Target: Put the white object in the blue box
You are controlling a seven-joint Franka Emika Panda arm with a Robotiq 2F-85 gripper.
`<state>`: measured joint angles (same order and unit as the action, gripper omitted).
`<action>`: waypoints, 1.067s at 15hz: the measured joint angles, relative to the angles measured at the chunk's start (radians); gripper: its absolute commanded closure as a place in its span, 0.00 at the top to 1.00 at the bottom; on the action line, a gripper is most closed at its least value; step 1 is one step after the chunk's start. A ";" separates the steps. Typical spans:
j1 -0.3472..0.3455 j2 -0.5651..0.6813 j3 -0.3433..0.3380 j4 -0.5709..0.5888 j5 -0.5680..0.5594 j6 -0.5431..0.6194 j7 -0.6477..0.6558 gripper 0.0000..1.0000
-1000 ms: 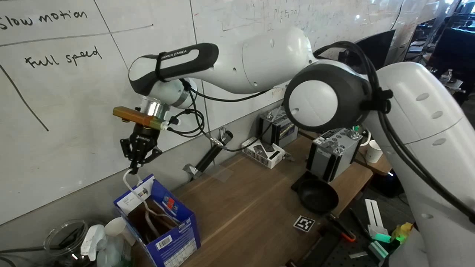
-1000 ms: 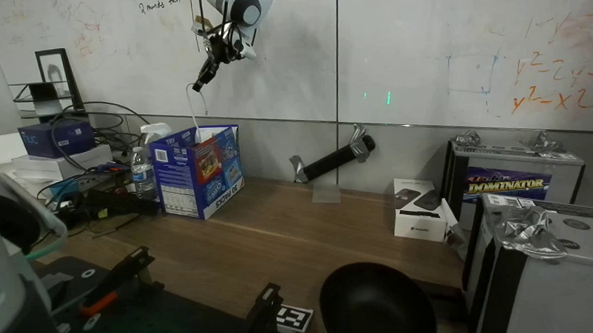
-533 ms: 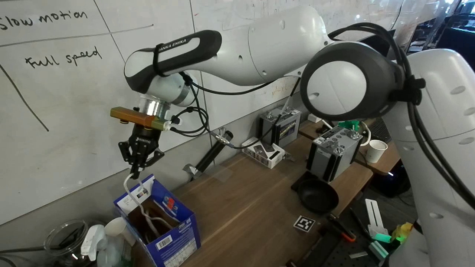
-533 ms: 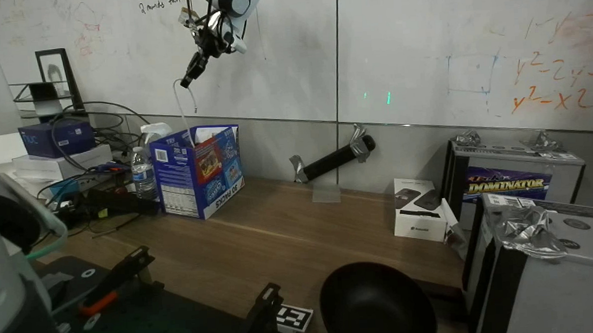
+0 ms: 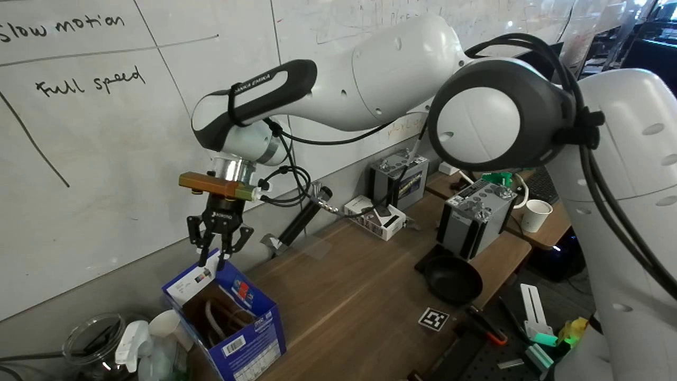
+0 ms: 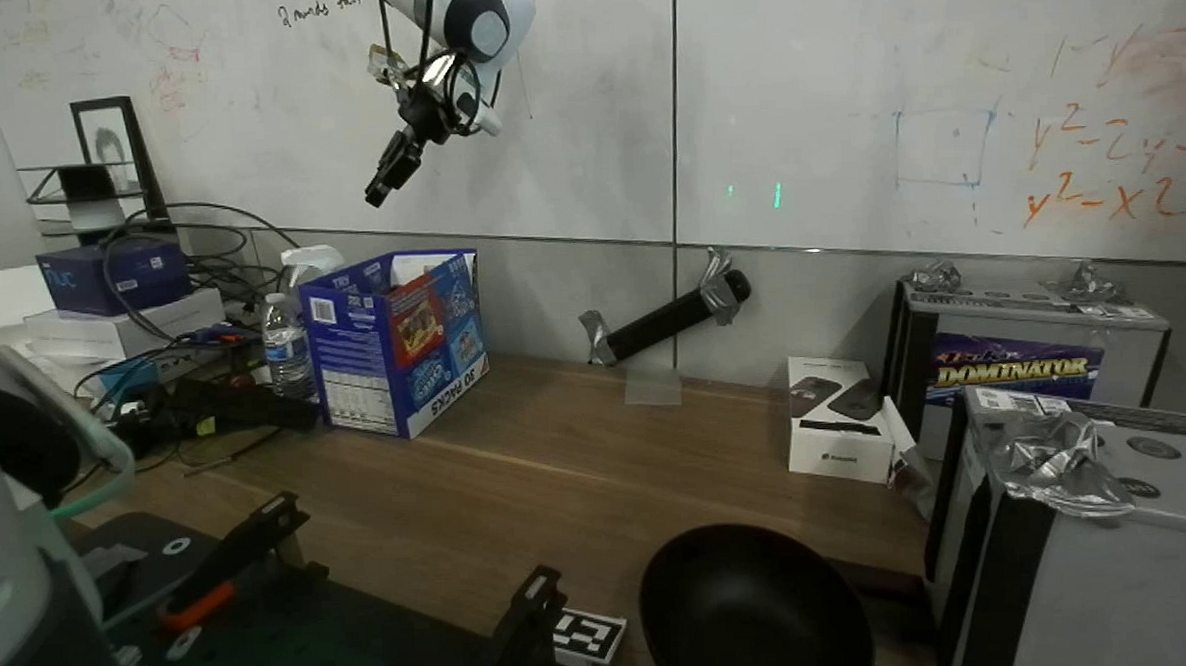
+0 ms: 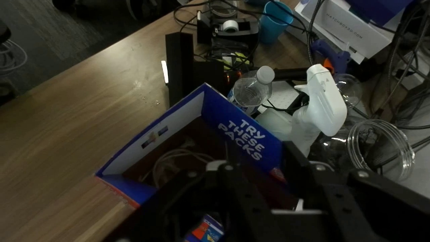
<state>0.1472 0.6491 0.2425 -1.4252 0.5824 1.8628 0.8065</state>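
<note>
Noted a white, smoothly rounded arm (image 5: 402, 69) with oval grey recesses (image 5: 653, 128). Recorded a large white disc (image 5: 478, 124) inside a broad dark grey ring (image 5: 476, 74). Found thick black cables (image 5: 567, 74) along the outside, bound by a black clamp (image 5: 584, 128). Made out "ANKA EMIKA" in pale letters (image 5: 253, 83) on a dark panel (image 5: 301, 79), beside a black strap (image 5: 232, 106). Observed a silver cylinder (image 5: 232, 169), a bronze-coloured bar (image 5: 214, 185) and a black gripper (image 5: 212, 264) bearing small pale lettering (image 5: 222, 215). In the wrist view, saw round, pale screw heads (image 7: 320, 167) on dark metalwork.
</note>
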 measured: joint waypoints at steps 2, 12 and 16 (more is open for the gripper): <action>0.000 -0.004 -0.007 -0.005 0.000 -0.023 -0.023 0.85; -0.024 -0.308 -0.130 -0.129 -0.295 -0.490 -0.401 1.00; -0.053 -0.504 -0.168 -0.265 -0.445 -0.512 -0.631 1.00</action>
<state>0.0938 0.1452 0.0744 -1.6906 0.1377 1.3513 0.1758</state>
